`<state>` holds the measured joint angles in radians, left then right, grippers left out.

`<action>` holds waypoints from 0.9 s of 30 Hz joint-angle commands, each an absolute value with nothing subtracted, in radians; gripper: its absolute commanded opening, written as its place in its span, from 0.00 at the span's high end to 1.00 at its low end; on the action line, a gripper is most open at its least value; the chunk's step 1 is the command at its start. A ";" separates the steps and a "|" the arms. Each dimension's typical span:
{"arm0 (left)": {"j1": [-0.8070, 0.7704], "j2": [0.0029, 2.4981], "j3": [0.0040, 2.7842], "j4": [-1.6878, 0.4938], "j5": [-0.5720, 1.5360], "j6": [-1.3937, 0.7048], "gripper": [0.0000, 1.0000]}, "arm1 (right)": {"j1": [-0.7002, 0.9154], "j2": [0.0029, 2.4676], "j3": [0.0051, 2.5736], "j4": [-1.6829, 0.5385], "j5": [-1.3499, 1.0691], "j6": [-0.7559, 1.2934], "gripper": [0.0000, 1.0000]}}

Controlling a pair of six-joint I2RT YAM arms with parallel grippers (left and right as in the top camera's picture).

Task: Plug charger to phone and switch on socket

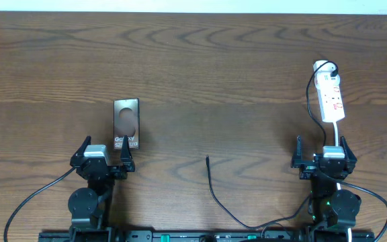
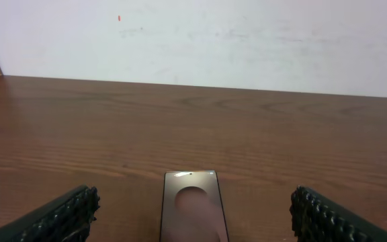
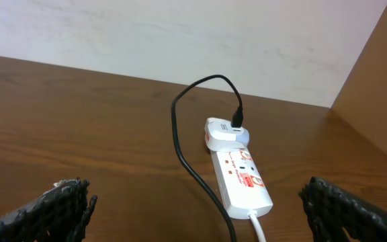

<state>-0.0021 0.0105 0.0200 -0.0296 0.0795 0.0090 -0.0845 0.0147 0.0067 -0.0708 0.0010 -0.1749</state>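
Observation:
The phone [image 1: 126,124] lies flat on the table at the left, white text at its near end; it also shows in the left wrist view [image 2: 191,208], between the fingers. My left gripper [image 1: 103,156] is open and empty just on the near side of it. The socket [image 1: 330,96] is a white strip at the right with a white adapter at its far end; it shows in the right wrist view [image 3: 242,180]. The charger cable [image 1: 215,195] [image 3: 187,158] ends in a loose tip near the table's middle and runs beside the socket. My right gripper [image 1: 322,156] is open and empty below the socket.
The socket's white lead [image 3: 259,227] runs toward my right arm. A brown wall panel [image 3: 375,87] stands at the right of the right wrist view. A white wall [image 2: 193,40] bounds the table's far edge.

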 commanded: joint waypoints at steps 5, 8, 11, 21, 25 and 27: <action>-0.003 0.005 0.004 -0.065 0.093 0.026 0.07 | -0.078 0.012 0.006 -0.075 0.017 -0.188 0.01; -0.003 0.005 0.004 -0.065 0.093 0.026 0.07 | -0.078 0.012 0.006 -0.075 0.017 -0.188 0.01; -0.003 0.005 0.004 -0.065 0.093 0.026 0.07 | -0.078 0.012 0.006 -0.075 0.017 -0.188 0.01; -0.003 0.005 0.035 -0.058 0.093 0.026 0.07 | -0.078 0.012 0.006 -0.075 0.017 -0.189 0.01; -0.003 0.019 0.095 -0.062 0.093 0.026 0.07 | -0.078 0.012 0.006 -0.075 0.017 -0.188 0.01; -0.003 0.048 0.133 -0.068 0.093 0.026 0.07 | -0.078 0.012 0.006 -0.075 0.017 -0.189 0.01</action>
<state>-0.0021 0.0166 0.0521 -0.0666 0.0803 0.0090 -0.0841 0.0147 0.0067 -0.0708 0.0006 -0.1772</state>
